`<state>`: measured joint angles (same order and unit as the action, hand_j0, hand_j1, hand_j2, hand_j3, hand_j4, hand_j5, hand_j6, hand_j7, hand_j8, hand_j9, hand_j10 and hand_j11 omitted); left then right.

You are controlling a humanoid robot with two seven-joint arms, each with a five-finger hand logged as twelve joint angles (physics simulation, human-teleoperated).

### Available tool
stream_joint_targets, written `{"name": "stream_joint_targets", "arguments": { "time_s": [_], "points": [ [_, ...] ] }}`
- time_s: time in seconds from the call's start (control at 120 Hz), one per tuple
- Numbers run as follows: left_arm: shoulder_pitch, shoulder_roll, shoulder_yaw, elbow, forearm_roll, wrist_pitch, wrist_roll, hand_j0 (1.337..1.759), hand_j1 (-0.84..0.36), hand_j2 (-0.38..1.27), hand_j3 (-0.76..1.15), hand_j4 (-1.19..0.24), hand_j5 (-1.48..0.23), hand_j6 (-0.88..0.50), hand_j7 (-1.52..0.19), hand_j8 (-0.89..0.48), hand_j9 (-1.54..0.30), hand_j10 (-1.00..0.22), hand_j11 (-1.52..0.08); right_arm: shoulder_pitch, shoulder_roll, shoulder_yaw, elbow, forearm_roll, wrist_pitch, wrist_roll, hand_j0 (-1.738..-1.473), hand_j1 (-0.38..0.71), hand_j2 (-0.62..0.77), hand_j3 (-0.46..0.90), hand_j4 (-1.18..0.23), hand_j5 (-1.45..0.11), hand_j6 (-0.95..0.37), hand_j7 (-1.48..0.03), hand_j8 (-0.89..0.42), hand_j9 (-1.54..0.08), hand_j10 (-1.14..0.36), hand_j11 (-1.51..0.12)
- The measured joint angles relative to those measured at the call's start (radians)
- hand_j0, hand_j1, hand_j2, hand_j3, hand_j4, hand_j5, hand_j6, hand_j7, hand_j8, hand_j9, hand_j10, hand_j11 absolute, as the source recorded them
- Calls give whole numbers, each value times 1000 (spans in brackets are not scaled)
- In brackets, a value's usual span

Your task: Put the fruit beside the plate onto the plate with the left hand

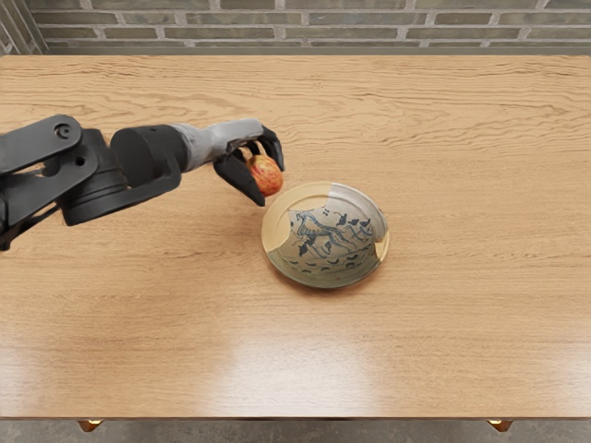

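Fruit in hand: the small round red-and-yellow fruit [267, 174] is gripped in my left hand [247, 164]; my dark fingers [273, 146] curl over its top and far side, and the thumb presses from below on the near side; the fruit sits just beside the upper-left rim of the round cream ceramic plate with a blue drawing [270, 231], not on it; both are over the light wooden bench [462, 138]; whether the fruit clears the wood I cannot tell.
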<state>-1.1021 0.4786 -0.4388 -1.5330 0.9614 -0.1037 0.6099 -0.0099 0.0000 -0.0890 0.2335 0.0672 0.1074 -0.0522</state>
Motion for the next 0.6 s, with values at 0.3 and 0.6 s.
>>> {"name": "stream_joint_targets", "arguments": {
  "time_s": [0.3, 0.6],
  "points": [
    [-157, -127, 59, 10, 27, -31, 1, 1649, -356, 419, 0, -539, -1180, -199, -1174, -290, -1136, -684, -1137, -2, 0, -1, -1, 0, 0, 0, -1658, -333, -3, 0, -13, -17, -13, -17, -13, -17, -13, -17],
    [-279, -205, 375, 48, 76, -60, 0, 1650, -283, 325, 0, -592, -1166, -260, -1153, -337, -1123, -737, -1131, -2, 0, -1, 0, 0, 0, 0, -1658, -333, -3, 0, -13, -17, -13, -17, -13, -17, -13, -17]
  ]
}}
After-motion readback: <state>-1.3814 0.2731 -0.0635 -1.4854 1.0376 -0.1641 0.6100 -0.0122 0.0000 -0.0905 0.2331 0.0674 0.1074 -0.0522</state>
